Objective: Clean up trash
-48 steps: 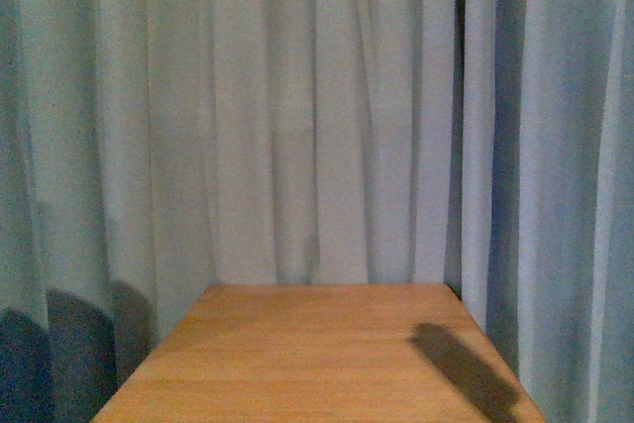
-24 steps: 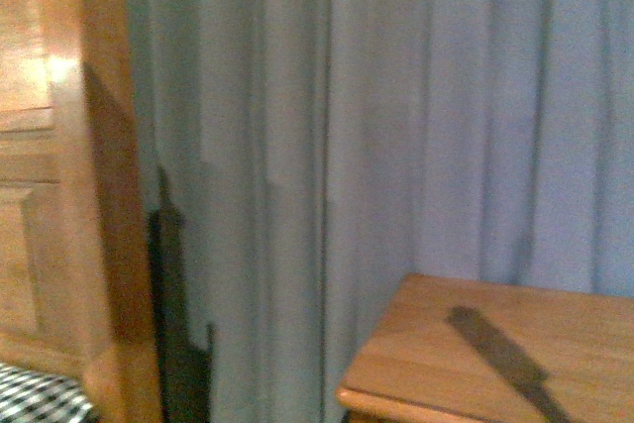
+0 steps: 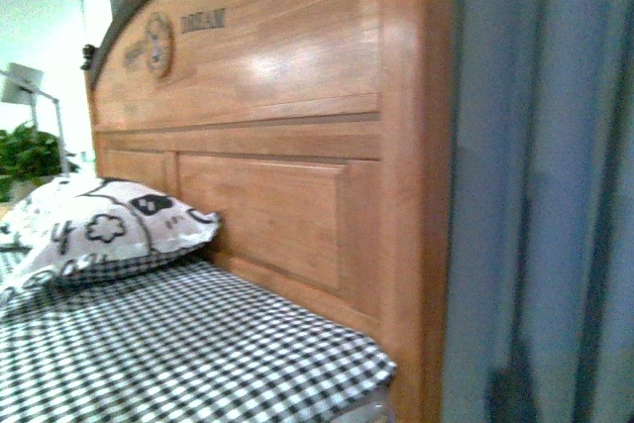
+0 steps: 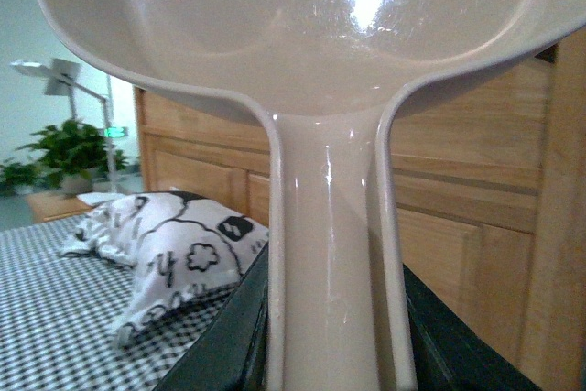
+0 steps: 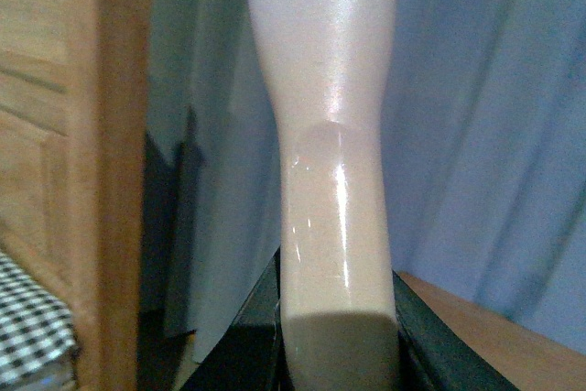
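Observation:
My left gripper (image 4: 325,354) is shut on the handle of the pale pinkish dustpan (image 4: 311,34), whose scoop fills the top of the left wrist view. My right gripper (image 5: 337,345) is shut on the pale handle of the hand brush (image 5: 325,89); its bristles are out of view. No crumpled white wad of trash shows in any view. Neither gripper shows in the front view.
A wooden headboard (image 3: 267,146) stands ahead, beside a grey-blue curtain (image 3: 545,185). A checked bed sheet (image 3: 168,354) carries a patterned pillow (image 3: 109,230). A plant (image 3: 25,156) and lamp stand far left. A wooden table edge (image 5: 494,336) shows in the right wrist view.
The front view has swung left: from the wooden table and curtain, past the headboard's edge, to the headboard, bed and pillow.

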`<state>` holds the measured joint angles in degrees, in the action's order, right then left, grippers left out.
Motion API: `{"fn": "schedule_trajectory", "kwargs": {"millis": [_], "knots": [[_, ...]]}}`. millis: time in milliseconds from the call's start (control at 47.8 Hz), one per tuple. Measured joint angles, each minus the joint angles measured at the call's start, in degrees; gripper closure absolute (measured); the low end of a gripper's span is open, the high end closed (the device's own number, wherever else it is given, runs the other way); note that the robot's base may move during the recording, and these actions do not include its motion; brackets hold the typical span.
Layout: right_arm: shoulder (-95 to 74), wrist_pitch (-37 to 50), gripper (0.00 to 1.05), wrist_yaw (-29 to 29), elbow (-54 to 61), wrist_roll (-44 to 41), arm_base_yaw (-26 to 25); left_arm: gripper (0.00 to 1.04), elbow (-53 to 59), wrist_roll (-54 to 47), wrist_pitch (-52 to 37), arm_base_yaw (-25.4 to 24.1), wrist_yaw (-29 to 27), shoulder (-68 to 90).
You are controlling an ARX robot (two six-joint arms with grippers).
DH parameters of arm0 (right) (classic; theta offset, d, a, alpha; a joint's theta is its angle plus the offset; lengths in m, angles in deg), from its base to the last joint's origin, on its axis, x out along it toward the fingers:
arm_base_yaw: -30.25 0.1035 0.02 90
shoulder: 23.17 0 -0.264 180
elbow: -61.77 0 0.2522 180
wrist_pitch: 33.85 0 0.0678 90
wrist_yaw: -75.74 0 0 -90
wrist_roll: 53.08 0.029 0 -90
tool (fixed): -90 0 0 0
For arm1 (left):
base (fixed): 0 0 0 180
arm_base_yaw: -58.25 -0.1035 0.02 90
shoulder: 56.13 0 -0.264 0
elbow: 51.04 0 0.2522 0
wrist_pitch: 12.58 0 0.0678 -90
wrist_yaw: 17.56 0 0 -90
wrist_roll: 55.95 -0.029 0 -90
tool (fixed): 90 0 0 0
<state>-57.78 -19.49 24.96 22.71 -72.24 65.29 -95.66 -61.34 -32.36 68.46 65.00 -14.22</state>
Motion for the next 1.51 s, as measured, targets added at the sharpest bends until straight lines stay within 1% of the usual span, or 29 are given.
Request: {"fn": "schedule_trajectory", "kwargs": {"millis": [523, 649, 754, 775, 796, 817, 837, 879, 921, 942, 1089, 1193, 1298, 1507], "knots": [[-0.04, 0.00, 0.85, 0.04, 0.02, 0.00, -0.02, 0.78, 0.00, 0.07, 0.00, -0.02, 0.02, -0.04], [-0.61, -0.04, 0.85, -0.63, 0.24, -0.17, 0.11, 0.78, 0.00, 0.37, 0.00, -0.17, -0.94, -0.39], [-0.24, -0.04, 0.85, -0.24, 0.24, -0.15, 0.09, 0.78, 0.00, 0.28, 0.00, -0.13, 0.20, -0.22], [-0.15, -0.04, 0.85, 0.00, 0.24, -0.15, 0.09, 0.78, -0.76, 1.25, 3.06, 0.04, -0.63, 0.15], [-0.11, -0.04, 0.85, 0.13, 0.24, -0.15, 0.00, 0.78, -3.63, 2.67, 11.45, -0.04, -1.62, 0.87], [-0.07, -0.04, 0.85, 0.26, 0.24, -0.15, -0.02, 0.78, -6.08, 3.78, 17.27, -0.52, -1.40, 1.64], [-0.04, -0.04, 0.85, 0.31, 0.24, -0.15, -0.04, 0.78, -8.57, 4.07, 22.67, -1.25, -0.61, 2.71], [-0.04, -0.04, 0.85, 0.17, 0.24, -0.15, -0.04, 0.78, -14.78, 4.13, 35.76, -4.50, 2.49, 6.60], [-0.02, -0.04, 0.85, 0.00, 0.24, -0.15, -0.02, 0.78, -17.27, 2.67, 42.38, -7.34, 5.01, 9.99], [0.02, -0.04, 0.85, 0.02, 0.24, -0.15, -0.02, 0.78, -17.73, 1.70, 43.91, -8.44, 5.92, 11.50], [0.07, -0.02, 0.85, 0.00, 0.24, -0.15, -0.02, 0.78, -20.46, -6.25, 44.98, -13.99, 12.79, 20.65], [0.07, -0.02, 0.85, 0.02, 0.24, -0.15, -0.02, 0.78, -24.46, -16.87, 47.54, -17.05, 18.99, 27.17], [0.07, -0.02, 0.85, 0.02, 0.24, -0.15, -0.02, 0.78, -29.40, -25.59, 49.68, -18.93, 22.62, 34.05], [0.07, -0.02, 0.85, 0.02, 0.24, -0.15, -0.02, 0.78, -35.54, -36.26, 53.96, -20.65, 26.93, 44.11]]}}
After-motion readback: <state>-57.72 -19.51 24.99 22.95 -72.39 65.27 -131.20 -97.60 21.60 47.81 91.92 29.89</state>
